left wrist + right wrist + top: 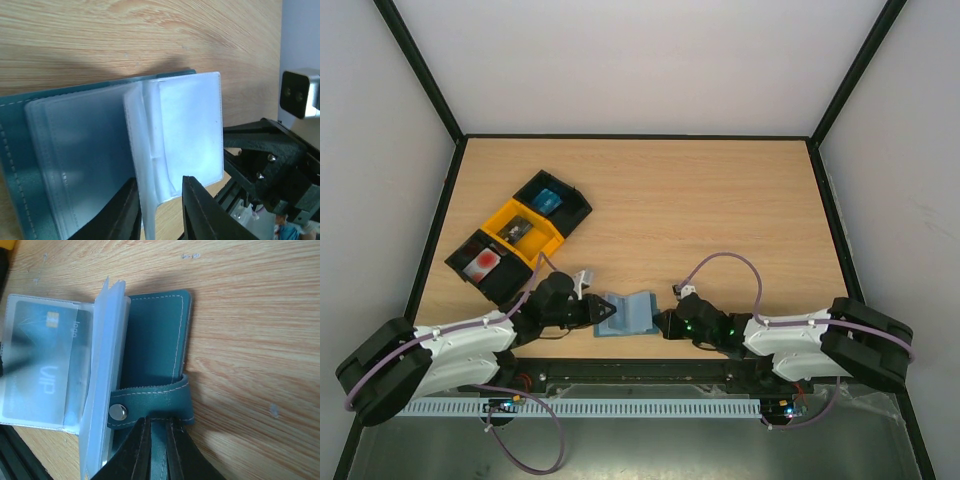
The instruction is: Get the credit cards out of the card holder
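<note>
At the bottom of the right wrist view, my right jaws are clamped on the near edge of the card holder [155,335], just below its snap strap [150,399]. My left jaws stand a little apart at the bottom of the left wrist view. A clear sleeve [190,130] rises between them, and I cannot tell whether they press it. The holder lies open on the counter [720,220], low and centre in the top view. A grey-blue credit card [45,375] marked VIP sits in a clear pocket. Farther off, upper left, three trays lie in a diagonal row. The near black tray [508,285] holds a white card [483,262] with a red mark. The yellow tray [542,245] holds something dark, and the far black tray [575,212] something blue.
</note>
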`<state>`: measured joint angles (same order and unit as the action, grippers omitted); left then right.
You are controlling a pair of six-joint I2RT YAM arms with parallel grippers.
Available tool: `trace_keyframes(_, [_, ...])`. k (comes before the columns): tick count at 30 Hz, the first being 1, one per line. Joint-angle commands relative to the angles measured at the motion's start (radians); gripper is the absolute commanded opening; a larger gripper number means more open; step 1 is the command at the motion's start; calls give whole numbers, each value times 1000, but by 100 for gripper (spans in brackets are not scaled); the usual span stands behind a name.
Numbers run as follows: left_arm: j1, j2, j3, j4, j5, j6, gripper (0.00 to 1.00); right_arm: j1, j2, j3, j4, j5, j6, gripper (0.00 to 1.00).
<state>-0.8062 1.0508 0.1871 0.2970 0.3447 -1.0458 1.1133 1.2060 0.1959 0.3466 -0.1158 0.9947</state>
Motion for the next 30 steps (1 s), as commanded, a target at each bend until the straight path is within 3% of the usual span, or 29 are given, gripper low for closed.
trace_keyframes(1, [3, 5, 26, 51, 44, -17, 26, 2, 18, -28, 51, -10, 17, 10])
trace_keyframes(16, [-48, 86, 83, 150, 54, -71, 35, 3, -12, -35, 40, 5, 21, 11])
trace_keyframes(30, [-96, 189, 115, 226, 56, -82, 44, 3, -227, -37, -122, 77, 34, 12])
